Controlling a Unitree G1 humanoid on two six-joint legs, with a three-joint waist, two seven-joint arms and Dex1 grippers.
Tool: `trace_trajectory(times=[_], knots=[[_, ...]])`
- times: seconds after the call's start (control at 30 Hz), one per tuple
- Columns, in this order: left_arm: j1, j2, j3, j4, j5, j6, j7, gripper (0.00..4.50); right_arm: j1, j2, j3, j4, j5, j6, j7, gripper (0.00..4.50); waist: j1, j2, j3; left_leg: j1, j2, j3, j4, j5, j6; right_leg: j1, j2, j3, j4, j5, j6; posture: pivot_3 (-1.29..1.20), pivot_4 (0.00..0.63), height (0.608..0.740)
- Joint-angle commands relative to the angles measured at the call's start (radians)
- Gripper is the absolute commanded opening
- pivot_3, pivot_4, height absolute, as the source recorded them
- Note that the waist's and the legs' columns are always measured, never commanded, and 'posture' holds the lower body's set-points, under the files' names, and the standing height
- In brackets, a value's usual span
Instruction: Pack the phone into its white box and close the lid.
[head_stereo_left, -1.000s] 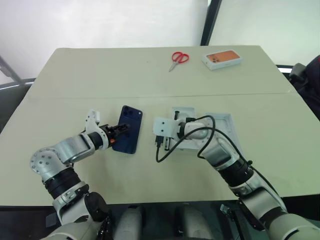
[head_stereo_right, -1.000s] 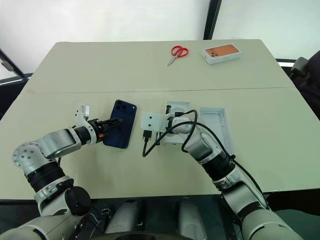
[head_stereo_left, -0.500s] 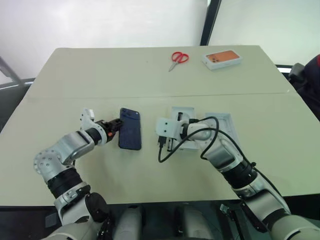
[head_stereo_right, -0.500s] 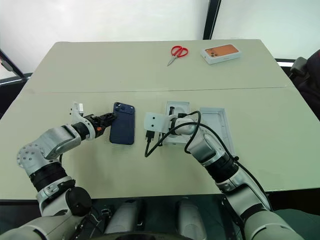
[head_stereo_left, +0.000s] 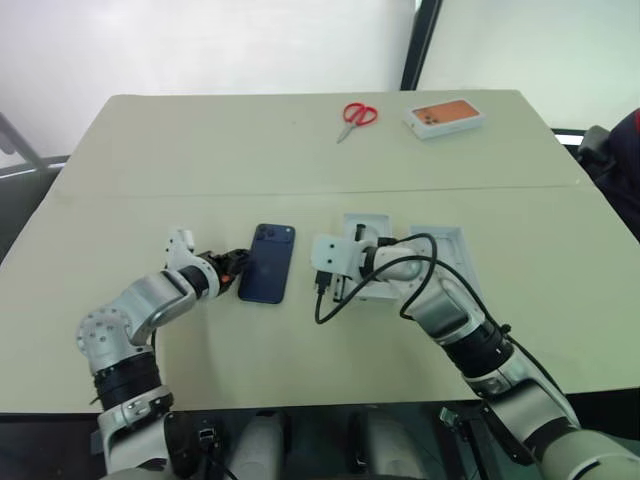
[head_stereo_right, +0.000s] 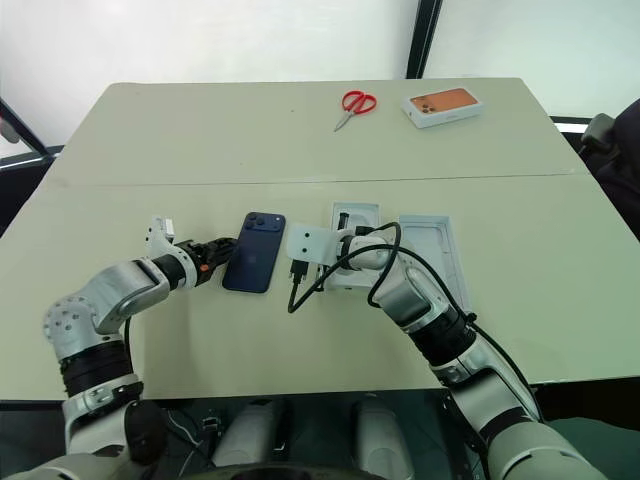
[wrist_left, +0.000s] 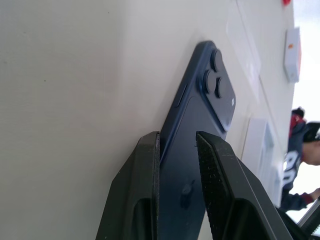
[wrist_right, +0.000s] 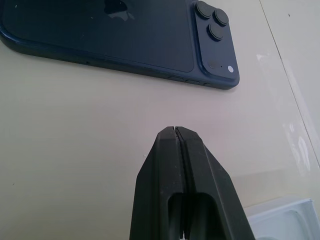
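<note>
Since a second ago the phone (head_stereo_left: 268, 263) has swung from a slant to lie nearly square with the surface's (head_stereo_left: 200, 150) near edge, a little nearer the white box (head_stereo_left: 362, 262). It lies flat, camera side up, left of centre. The left gripper (head_stereo_left: 238, 266) has its jaws pinching the phone's left long edge. The right gripper (wrist_right: 178, 135), jaws pressed together, hangs beside the phone's right edge, apart from it. The lid (head_stereo_left: 450, 255) lies just right of the box. Scissors (head_stereo_left: 355, 119) and an orange-topped box (head_stereo_left: 445, 116) sit near the far edge.
</note>
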Motion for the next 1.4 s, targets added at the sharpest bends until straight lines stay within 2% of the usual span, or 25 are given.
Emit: trace_trajectory(times=[0.03, 0.1, 0.17, 0.23, 0.33, 0.37, 0.63, 0.9, 1.17, 1.4], knots=[[0.036, 0.122, -0.05, -0.041, 0.031, 0.034, -0.104, 1.21, 0.005, 0.004, 0.011, -0.072, 0.001, 0.006, 0.006, 0.0, -0.004, 0.0, 0.0, 0.0, 0.0, 0.0, 0.0, 0.0, 0.0, 0.0, 0.0, 0.0, 0.0, 0.0, 0.0, 0.0, 0.15, 0.74], [0.053, 0.201, -0.07, -0.044, 0.053, 0.052, -0.174, 1.21, 0.011, 0.01, 0.027, -0.077, -0.006, 0.017, 0.004, 0.0, -0.008, 0.0, 0.0, 0.0, 0.001, 0.0, -0.001, 0.0, 0.0, -0.001, 0.001, 0.0, 0.0, 0.0, 0.0, 0.0, 0.15, 0.74], [0.057, 0.278, -0.089, -0.036, 0.074, 0.072, -0.249, 1.74, 0.008, 0.02, 0.046, -0.067, -0.018, 0.029, -0.002, 0.0, -0.004, 0.001, 0.001, 0.0, 0.001, 0.0, -0.001, 0.0, 0.0, -0.001, 0.002, 0.0, 0.001, 0.0, 0.0, 0.0, 0.15, 0.74], [0.049, 0.337, -0.106, -0.017, 0.079, 0.094, -0.318, 2.52, -0.003, 0.033, 0.066, -0.041, -0.029, 0.03, -0.007, 0.0, -0.004, 0.001, 0.001, 0.0, 0.001, 0.0, -0.002, 0.0, 0.0, -0.002, 0.001, 0.0, 0.001, 0.0, 0.0, 0.0, 0.15, 0.74], [0.03, 0.382, -0.148, 0.014, 0.095, 0.128, -0.391, 4.1, -0.032, 0.057, 0.093, 0.019, -0.042, 0.019, -0.009, 0.0, -0.004, 0.001, 0.001, 0.0, 0.001, 0.0, -0.001, 0.0, 0.001, -0.001, 0.001, 0.0, 0.001, 0.0, 0.0, 0.0, 0.15, 0.74], [0.024, 0.39, -0.162, 0.022, 0.104, 0.136, -0.409, 4.42, -0.043, 0.061, 0.103, 0.04, -0.051, 0.01, -0.012, 0.0, -0.003, 0.001, 0.001, 0.0, 0.001, 0.0, -0.001, 0.0, 0.001, -0.001, 0.0, 0.0, 0.001, 0.0, -0.001, 0.0, 0.15, 0.74], [-0.032, 0.412, -0.279, 0.069, 0.216, 0.229, -0.558, 4.42, -0.118, 0.128, 0.14, 0.202, -0.081, -0.04, -0.051, 0.0, -0.001, 0.002, 0.001, 0.001, 0.0, 0.0, -0.001, -0.001, 0.001, 0.0, 0.0, 0.0, 0.001, 0.0, -0.001, 0.0, 0.15, 0.74], [-0.029, 0.387, -0.312, 0.025, 0.261, 0.305, -0.664, 4.42, -0.163, 0.159, 0.143, 0.339, -0.087, -0.159, -0.08, 0.0, -0.006, 0.003, 0.0, 0.003, 0.001, 0.0, -0.001, -0.001, 0.003, 0.002, 0.0, 0.0, 0.002, 0.0, 0.0, 0.0, 0.15, 0.74], [0.003, 0.274, -0.285, -0.021, 0.229, 0.331, -0.632, 4.42, -0.203, 0.189, 0.126, 0.481, -0.08, -0.294, -0.124, 0.0, 0.0, 0.006, -0.003, 0.005, 0.001, -0.001, 0.0, -0.002, 0.004, 0.003, -0.002, 0.0, 0.001, 0.0, 0.0, 0.0, 0.15, 0.74], [0.012, 0.221, -0.231, -0.032, 0.195, 0.319, -0.542, 4.42, -0.174, 0.14, 0.095, 0.408, -0.078, -0.293, -0.092, 0.0, 0.006, 0.007, -0.003, 0.005, 0.001, -0.001, 0.0, -0.002, 0.005, 0.004, -0.003, 0.0, 0.001, 0.0, 0.0, 0.0, 0.15, 0.74]])
